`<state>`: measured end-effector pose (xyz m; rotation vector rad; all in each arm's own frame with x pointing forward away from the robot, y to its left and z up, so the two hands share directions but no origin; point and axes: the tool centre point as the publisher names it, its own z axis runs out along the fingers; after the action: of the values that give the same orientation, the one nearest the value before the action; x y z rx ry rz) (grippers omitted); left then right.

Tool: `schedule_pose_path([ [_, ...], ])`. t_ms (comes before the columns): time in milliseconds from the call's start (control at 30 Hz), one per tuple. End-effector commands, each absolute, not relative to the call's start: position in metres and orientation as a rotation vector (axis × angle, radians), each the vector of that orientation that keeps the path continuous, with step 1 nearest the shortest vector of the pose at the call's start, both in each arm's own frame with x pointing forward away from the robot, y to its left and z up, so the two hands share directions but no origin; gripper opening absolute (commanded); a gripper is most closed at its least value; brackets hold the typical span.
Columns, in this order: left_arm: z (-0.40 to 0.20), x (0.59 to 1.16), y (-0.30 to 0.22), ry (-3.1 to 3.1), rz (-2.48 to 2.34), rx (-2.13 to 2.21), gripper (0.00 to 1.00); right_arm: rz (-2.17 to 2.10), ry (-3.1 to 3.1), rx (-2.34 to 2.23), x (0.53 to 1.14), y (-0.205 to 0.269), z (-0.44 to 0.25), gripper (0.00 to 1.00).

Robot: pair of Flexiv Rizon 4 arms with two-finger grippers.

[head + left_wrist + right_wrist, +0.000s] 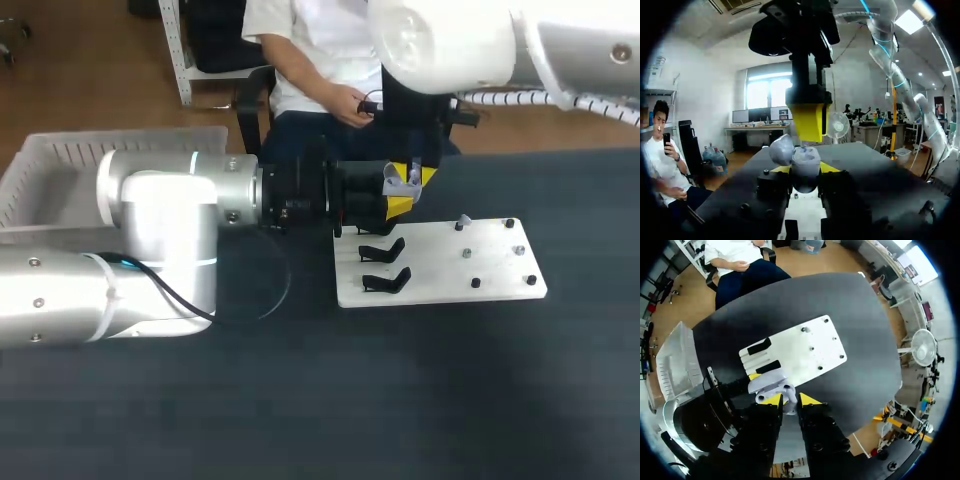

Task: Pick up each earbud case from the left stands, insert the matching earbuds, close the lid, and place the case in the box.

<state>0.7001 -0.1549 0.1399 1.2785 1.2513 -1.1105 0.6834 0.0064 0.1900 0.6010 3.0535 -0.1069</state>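
Note:
A lilac earbud case with its lid open is held above the back left corner of the white board; my left gripper is shut on it from the sides. In the left wrist view the case sits between the yellow tips of the left gripper, lid tilted up. My right gripper hangs straight down over the case. In the right wrist view the right gripper is shut on a small pale earbud just above the open case.
The board carries three empty black stands on its left side and small pegs on its right, one with an earbud on it. A translucent white box stands at the table's back left, behind my left arm.

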Motion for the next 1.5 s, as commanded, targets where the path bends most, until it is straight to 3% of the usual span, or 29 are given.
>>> schedule_pose_path([
  [33, 0.139, 0.700, -0.155, 1.249, -1.108, 1.275, 0.00, -0.103, 3.055, 0.600, 0.684, 0.006, 0.189, 0.00],
  [1267, 0.139, 0.700, -0.155, 1.249, -1.108, 1.275, 0.00, -0.097, 3.088, 0.593, 0.689, 0.010, 0.177, 0.00],
  [1367, 0.139, 0.700, -0.155, 1.249, -1.108, 1.275, 0.00, -0.096, 3.088, 0.595, 0.688, 0.010, 0.177, 0.30],
  [1433, 0.139, 0.700, -0.155, 1.249, -1.108, 1.275, 0.00, -0.094, 3.087, 0.595, 0.688, 0.010, 0.177, 0.38],
  [1500, 0.139, 0.700, -0.155, 1.249, -1.108, 1.275, 0.00, -0.093, 3.084, 0.596, 0.688, 0.010, 0.177, 0.39],
])
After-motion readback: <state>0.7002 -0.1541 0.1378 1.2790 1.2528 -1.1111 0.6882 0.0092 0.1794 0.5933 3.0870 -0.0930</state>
